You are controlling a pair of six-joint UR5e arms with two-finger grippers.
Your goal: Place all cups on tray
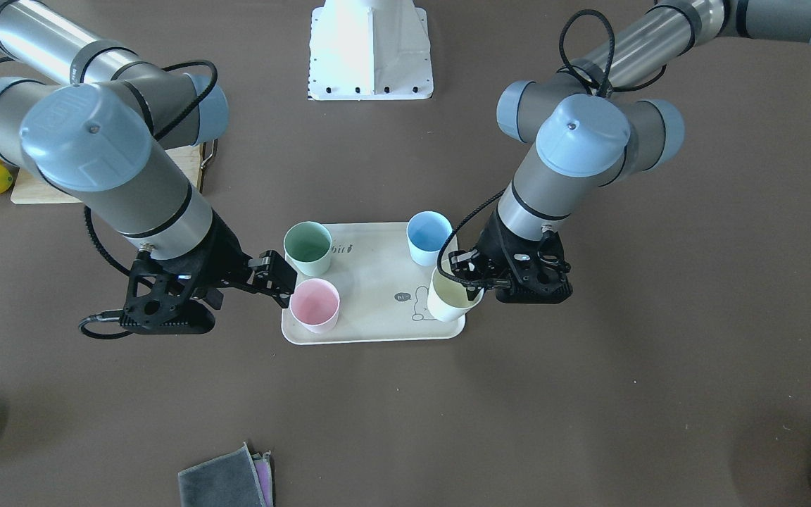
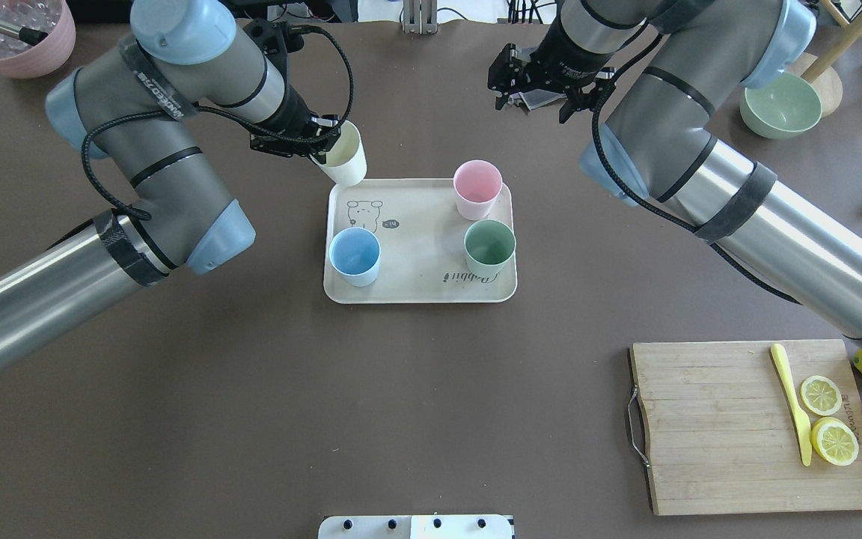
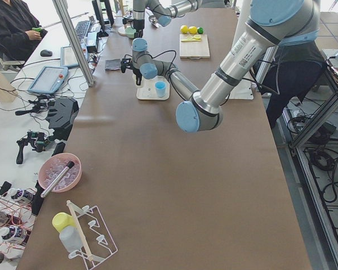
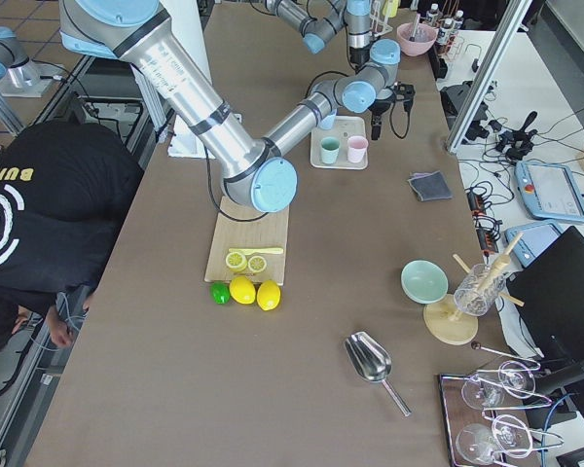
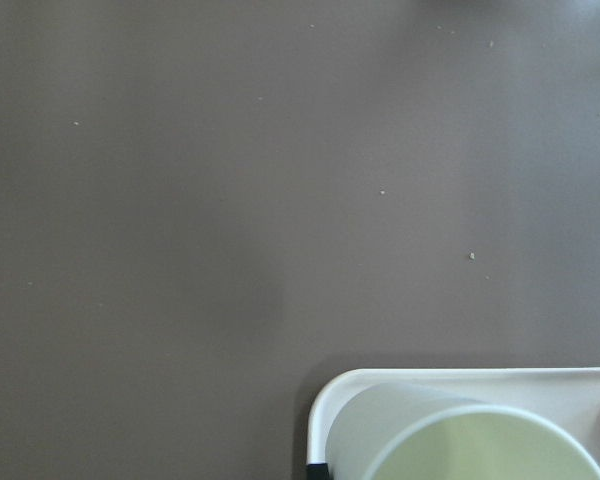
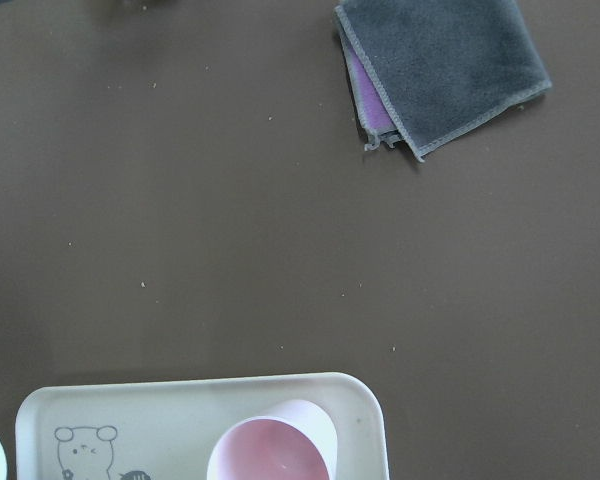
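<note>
A robotics lab: the long brown table (image 3: 158,185) is edged by aluminium posts (image 3: 74,42), and the white side bench (image 3: 22,115) holds a teach pendant (image 3: 47,80), keyboard (image 3: 81,29), mouse (image 3: 45,53) and loose cables (image 3: 3,93) (an operator in black (image 3: 11,25) beside it).

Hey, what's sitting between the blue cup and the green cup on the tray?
No object: the overhead view shows only bare tray surface between the blue cup and the green cup.
</note>
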